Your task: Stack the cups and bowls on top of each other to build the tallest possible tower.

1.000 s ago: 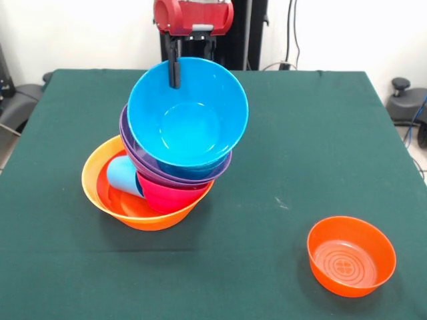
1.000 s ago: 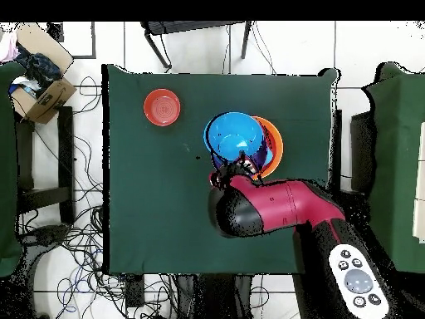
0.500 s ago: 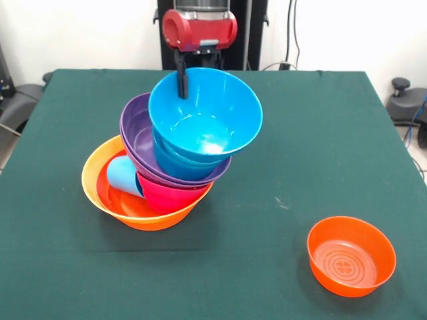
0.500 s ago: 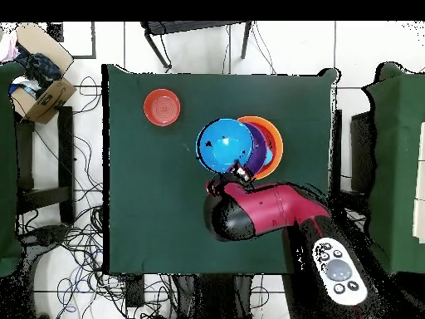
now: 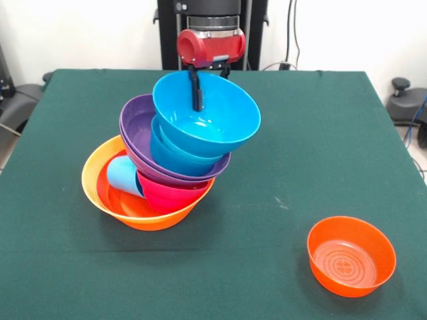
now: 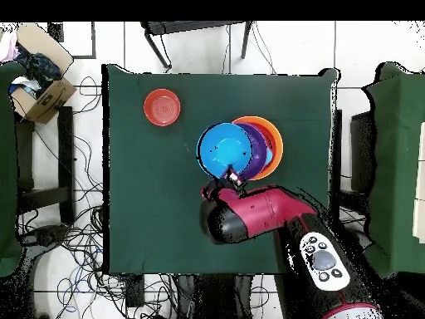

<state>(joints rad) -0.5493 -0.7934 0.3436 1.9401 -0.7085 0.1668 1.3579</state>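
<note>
The tower leans right from the large orange bowl (image 5: 100, 193) at its base. In that bowl a light blue cup (image 5: 123, 177) lies beside a magenta bowl (image 5: 167, 197). Above these sit purple bowls (image 5: 137, 123) and a blue bowl (image 5: 167, 152). My gripper (image 5: 197, 93) is shut on the far rim of the top blue bowl (image 5: 213, 123), one finger inside it, and holds the bowl over the pile. In the overhead view the gripper (image 6: 235, 177) is at the near edge of this blue bowl (image 6: 224, 149); the orange bowl (image 6: 272, 137) shows beside it.
A small red-orange bowl (image 5: 350, 257) stands alone at the front right of the green table (image 5: 320, 147); it also shows in the overhead view (image 6: 162, 106). A cardboard box (image 6: 37, 79) sits on the floor beyond the table's side.
The top blue bowl has tipped from facing the camera to nearly level and come down onto the pile. The gripper has moved right and down with it.
</note>
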